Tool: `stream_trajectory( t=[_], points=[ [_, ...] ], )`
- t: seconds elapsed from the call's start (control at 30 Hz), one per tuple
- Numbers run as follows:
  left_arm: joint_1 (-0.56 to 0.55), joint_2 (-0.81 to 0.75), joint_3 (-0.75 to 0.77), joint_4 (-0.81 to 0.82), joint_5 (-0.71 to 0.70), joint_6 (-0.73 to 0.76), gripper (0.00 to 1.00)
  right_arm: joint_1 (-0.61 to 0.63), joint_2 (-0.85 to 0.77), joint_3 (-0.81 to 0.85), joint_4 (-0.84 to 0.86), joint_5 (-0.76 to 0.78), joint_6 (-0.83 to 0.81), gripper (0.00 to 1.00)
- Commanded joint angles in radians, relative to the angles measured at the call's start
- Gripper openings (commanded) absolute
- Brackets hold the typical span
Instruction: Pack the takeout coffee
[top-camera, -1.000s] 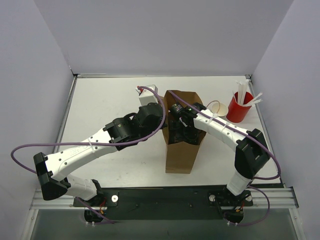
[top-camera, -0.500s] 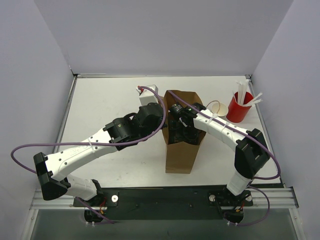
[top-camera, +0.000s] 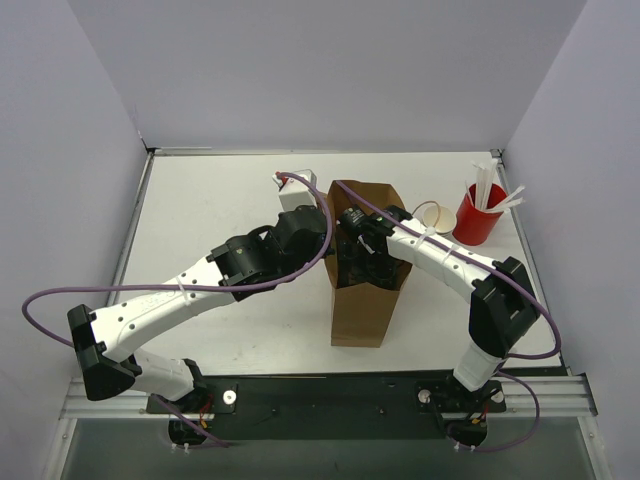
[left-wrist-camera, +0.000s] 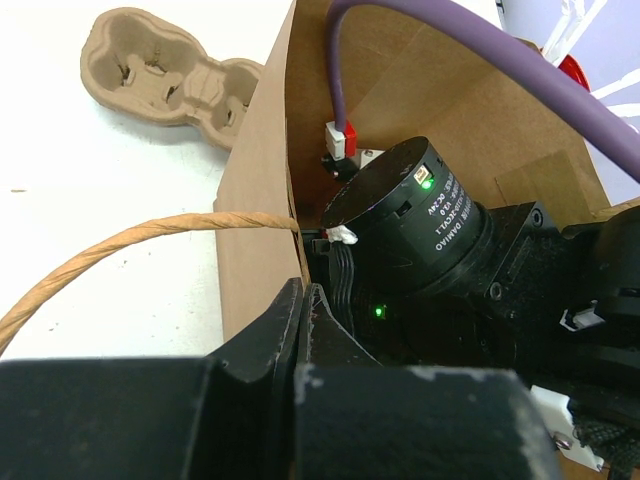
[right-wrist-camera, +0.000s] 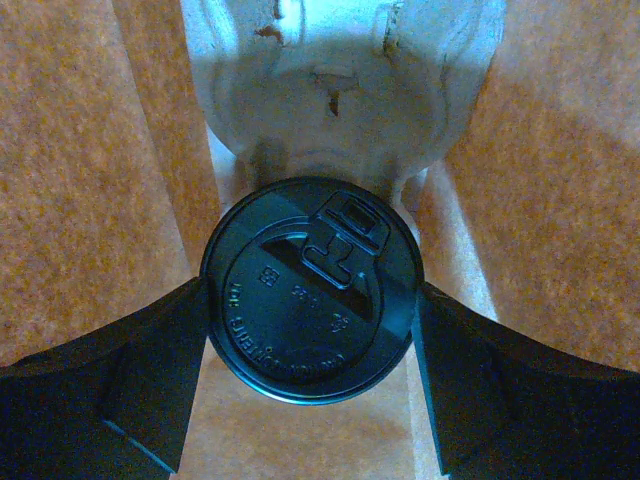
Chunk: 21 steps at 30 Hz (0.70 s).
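The takeout coffee shows only in the right wrist view, as its round black lid (right-wrist-camera: 312, 290) seen from above, deep inside the brown paper bag (top-camera: 360, 310). My right gripper (right-wrist-camera: 312, 300) is down in the bag (right-wrist-camera: 90, 180), and its fingers (right-wrist-camera: 150, 380) press the lid's two sides. A pale moulded tray (right-wrist-camera: 340, 90) lies on the bag's bottom just beyond the cup. My left gripper (left-wrist-camera: 303, 300) is shut on the upper edge of the bag's left wall (left-wrist-camera: 255, 200), beside the twine handle (left-wrist-camera: 130, 245). In the top view the left gripper (top-camera: 325, 240) is at the bag's rim.
A red cup with white sticks (top-camera: 478, 215) stands at the back right, with a stack of tan paper cups (top-camera: 433, 216) lying next to it. A moulded pulp cup carrier (left-wrist-camera: 165, 75) lies on the table behind the bag's left side (top-camera: 296, 190).
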Motion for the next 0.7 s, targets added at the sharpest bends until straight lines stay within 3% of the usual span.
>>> stream_trajectory(
  t=[0.0, 0.67],
  points=[
    [0.003, -0.004, 0.045, 0.049, -0.036, 0.005, 0.00, 0.001, 0.043, -0.033, -0.080, 0.065, -0.022, 0.43],
    [0.005, 0.002, 0.044, 0.055, -0.047, 0.008, 0.00, -0.002, 0.028, 0.033, -0.134, 0.065, -0.029, 0.53]
  ],
)
